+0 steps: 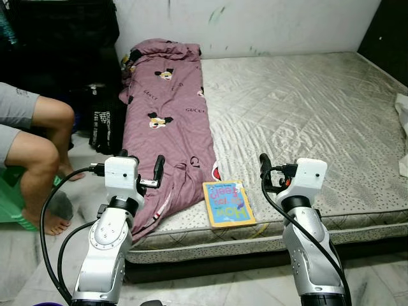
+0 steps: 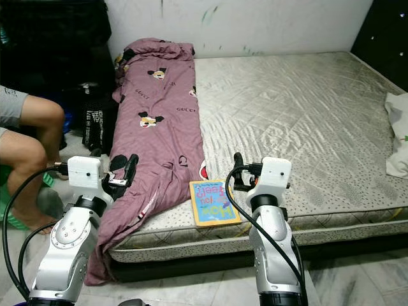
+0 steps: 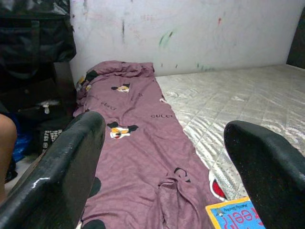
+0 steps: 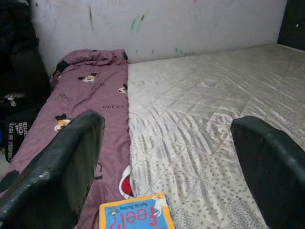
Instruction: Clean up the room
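Mauve blanket (image 1: 167,121) with cartoon-mouse print, silver-grey quilted mattress (image 1: 306,108), yellow-edged blue book (image 1: 227,203), green stool (image 1: 14,197)

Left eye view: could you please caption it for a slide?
Both open tools, left and right, hover over the mattress edge beside a book.

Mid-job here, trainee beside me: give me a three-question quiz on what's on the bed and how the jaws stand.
1. True or false: the book lies at the mattress front edge, between the two arms.
2. What covers the mattress's left strip? A) purple blanket B) white towel C) green mat
3. Fill in: the left gripper and right gripper both have their jaws ____.

Key: 1 true. 2 A, the purple blanket, draping off the front. 3 open.
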Controlling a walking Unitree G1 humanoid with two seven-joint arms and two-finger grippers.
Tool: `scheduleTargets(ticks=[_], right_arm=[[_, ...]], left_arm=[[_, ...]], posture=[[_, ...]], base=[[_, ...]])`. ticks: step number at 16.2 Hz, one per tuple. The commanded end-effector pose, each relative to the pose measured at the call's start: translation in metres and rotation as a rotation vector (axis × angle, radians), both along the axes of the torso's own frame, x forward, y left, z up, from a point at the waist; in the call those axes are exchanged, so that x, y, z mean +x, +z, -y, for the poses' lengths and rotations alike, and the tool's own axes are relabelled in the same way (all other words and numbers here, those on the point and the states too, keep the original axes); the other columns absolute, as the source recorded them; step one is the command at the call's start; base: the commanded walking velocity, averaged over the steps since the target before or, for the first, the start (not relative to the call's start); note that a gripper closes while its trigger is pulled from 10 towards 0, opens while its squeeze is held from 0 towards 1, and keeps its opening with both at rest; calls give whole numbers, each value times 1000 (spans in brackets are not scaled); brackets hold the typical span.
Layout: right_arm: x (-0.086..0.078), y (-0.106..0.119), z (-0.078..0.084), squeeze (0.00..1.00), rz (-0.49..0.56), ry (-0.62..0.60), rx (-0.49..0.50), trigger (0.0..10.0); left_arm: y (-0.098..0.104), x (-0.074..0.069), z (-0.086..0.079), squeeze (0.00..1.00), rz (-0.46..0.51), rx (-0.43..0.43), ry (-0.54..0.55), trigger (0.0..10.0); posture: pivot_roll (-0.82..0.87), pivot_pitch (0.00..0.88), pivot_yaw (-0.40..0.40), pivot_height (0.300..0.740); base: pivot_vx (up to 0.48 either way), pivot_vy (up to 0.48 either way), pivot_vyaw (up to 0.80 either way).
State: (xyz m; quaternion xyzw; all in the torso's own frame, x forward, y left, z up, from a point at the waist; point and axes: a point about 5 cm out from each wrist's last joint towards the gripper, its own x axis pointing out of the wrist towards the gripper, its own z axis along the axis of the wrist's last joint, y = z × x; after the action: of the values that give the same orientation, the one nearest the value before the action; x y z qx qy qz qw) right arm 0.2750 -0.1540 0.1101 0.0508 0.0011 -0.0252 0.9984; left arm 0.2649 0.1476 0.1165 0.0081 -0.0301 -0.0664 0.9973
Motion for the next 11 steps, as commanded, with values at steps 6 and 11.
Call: scheduleTargets(ticks=[6, 11], right_arm=[[4, 2, -1, 0, 2, 2, -4, 10000], [6, 2, -1, 0, 4, 4, -11, 10000]], left_arm=[[5, 2, -1, 0, 25, -1, -7, 10000], [5, 4, -1, 0, 26, -2, -5, 10000]], posture=[[-15, 0, 14, 740], [-13, 0, 11, 740]], base=[[283, 0, 0], [271, 0, 0]])
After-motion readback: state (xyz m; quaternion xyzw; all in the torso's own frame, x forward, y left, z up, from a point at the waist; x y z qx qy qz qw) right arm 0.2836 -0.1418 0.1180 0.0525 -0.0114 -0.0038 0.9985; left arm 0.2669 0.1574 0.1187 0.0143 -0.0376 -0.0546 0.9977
